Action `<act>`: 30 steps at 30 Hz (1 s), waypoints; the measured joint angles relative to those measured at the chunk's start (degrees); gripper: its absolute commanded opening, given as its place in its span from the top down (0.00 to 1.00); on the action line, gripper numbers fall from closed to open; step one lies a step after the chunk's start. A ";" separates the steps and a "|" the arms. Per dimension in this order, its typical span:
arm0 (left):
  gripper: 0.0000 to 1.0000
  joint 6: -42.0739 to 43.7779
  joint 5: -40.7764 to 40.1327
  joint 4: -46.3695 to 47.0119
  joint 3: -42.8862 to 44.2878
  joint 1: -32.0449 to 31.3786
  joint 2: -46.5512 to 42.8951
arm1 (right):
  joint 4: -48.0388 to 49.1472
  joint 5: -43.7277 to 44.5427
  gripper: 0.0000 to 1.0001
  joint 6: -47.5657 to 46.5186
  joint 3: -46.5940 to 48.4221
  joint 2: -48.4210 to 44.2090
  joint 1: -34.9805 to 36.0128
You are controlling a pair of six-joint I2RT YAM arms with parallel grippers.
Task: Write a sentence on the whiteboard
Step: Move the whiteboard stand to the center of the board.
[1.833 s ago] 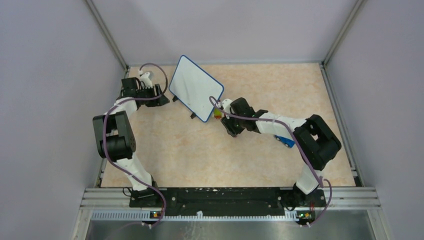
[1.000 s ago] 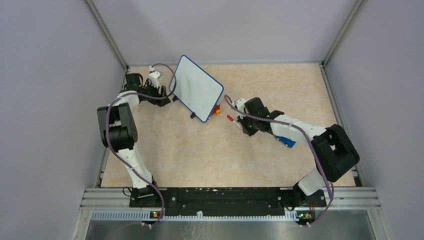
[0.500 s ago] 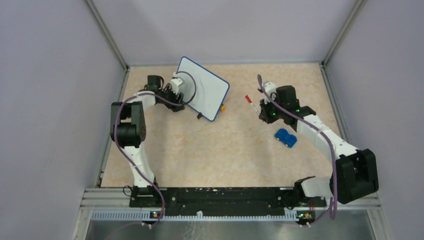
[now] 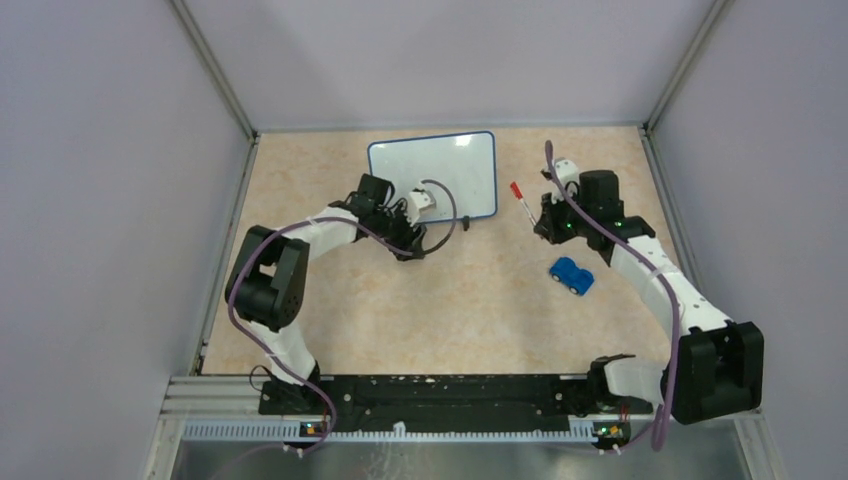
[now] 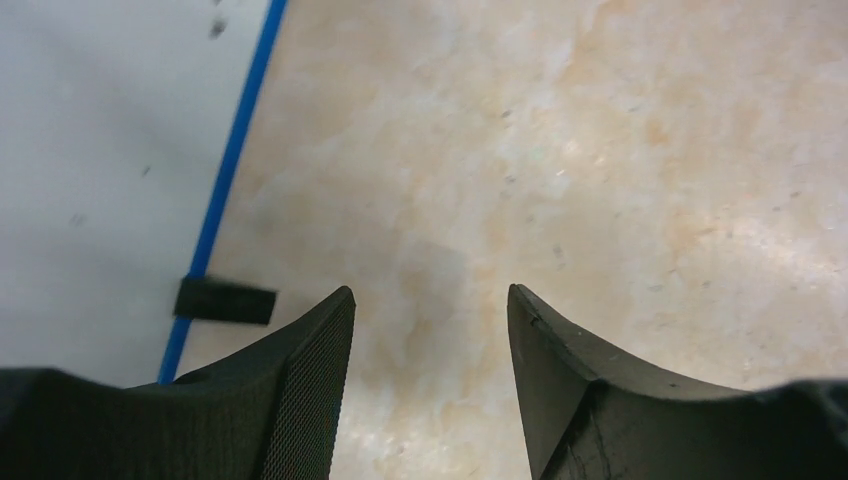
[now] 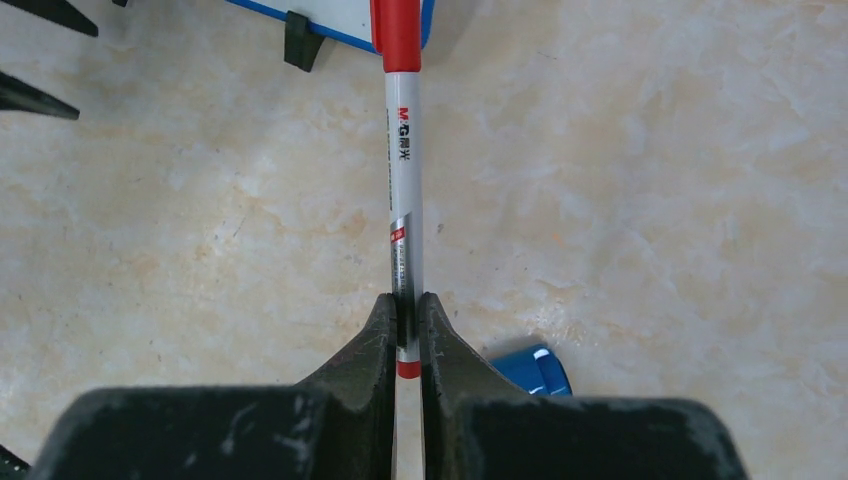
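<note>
"Where is the whiteboard (image 4: pixel 445 160) lying?"

"Flat at the far middle of the table (image 4: pixel 480 300). The left gripper (image 5: pixel 430 292) is hanging over its near edge, jaws standing apart with nothing between them, and one black foot (image 5: pixel 225 300) of the board is showing just beside it."

"And the other side?"

"The right gripper (image 6: pixel 405 305) is clamping a marker (image 6: pixel 404 180), its red cap pointing toward the board's right corner. A blue toy car (image 4: pixel 571 276) is sitting near that arm, well apart from the board."
</note>
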 measured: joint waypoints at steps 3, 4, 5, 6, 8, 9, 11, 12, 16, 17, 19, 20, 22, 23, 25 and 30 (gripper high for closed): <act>0.32 -0.72 -0.24 0.00 -0.09 -4.13 -1.79 | 0.13 -0.59 1.00 0.48 -0.15 -0.55 -2.01; 0.29 -0.81 -0.39 -0.26 -0.02 -5.40 -2.27 | 0.28 -0.85 1.00 0.57 -0.39 -0.85 -2.64; 0.26 -0.68 -0.50 -0.90 0.15 -6.49 -2.62 | 0.35 -1.25 1.00 0.74 -0.70 -1.18 -3.30; 0.24 -0.22 -0.70 -2.36 0.79 -7.34 -2.80 | 0.31 -1.53 1.00 0.90 -0.83 -1.46 -3.91; 0.21 2.29 -1.42 -6.49 3.41 -8.28 -2.84 | 0.57 -2.21 1.00 1.29 -1.22 -2.01 -5.25; 0.21 4.79 -1.92 -9.53 5.42 -8.35 -2.84 | 0.87 -2.51 1.00 1.46 -1.51 -2.36 -5.97; 0.21 12.09 -2.84 -15.41 10.38 -8.09 -2.91 | 0.96 -2.80 1.00 1.77 -1.55 -2.62 -6.45; 0.21 16.22 -3.72 -17.40 12.57 -7.96 -3.04 | 1.03 -2.97 1.00 1.81 -1.55 -2.89 -6.69; 0.21 31.78 -7.13 -21.31 14.99 -7.61 -4.81 | 1.18 -3.54 1.00 1.90 -1.86 -3.87 -6.82; 0.21 36.30 -8.00 -22.38 14.99 -7.54 -5.03 | 1.16 -3.67 1.00 1.95 -1.86 -3.93 -6.82; 0.22 44.28 -9.42 -23.82 14.99 -7.56 -5.03 | 1.22 -3.82 1.00 1.97 -1.86 -3.93 -6.82; 0.23 49.13 -10.32 -24.61 14.95 -7.56 -5.03 | 1.22 -3.89 1.00 1.97 -1.86 -3.93 -6.82; 0.25 56.98 -11.67 -25.49 14.75 -7.56 -5.03 | 1.22 -4.04 1.00 1.99 -1.86 -3.93 -6.82; 0.26 60.76 -12.44 -25.44 14.38 -7.56 -5.01 | 1.22 -4.13 1.00 1.97 -1.86 -3.93 -6.82; 0.29 67.54 -14.03 -25.44 13.33 -7.56 -4.81 | 1.22 -4.33 1.00 2.01 -1.88 -3.93 -6.84; 0.35 79.65 -17.94 -24.98 11.04 -7.56 -2.25 | 1.36 -4.74 1.00 2.01 -2.49 -3.93 -7.39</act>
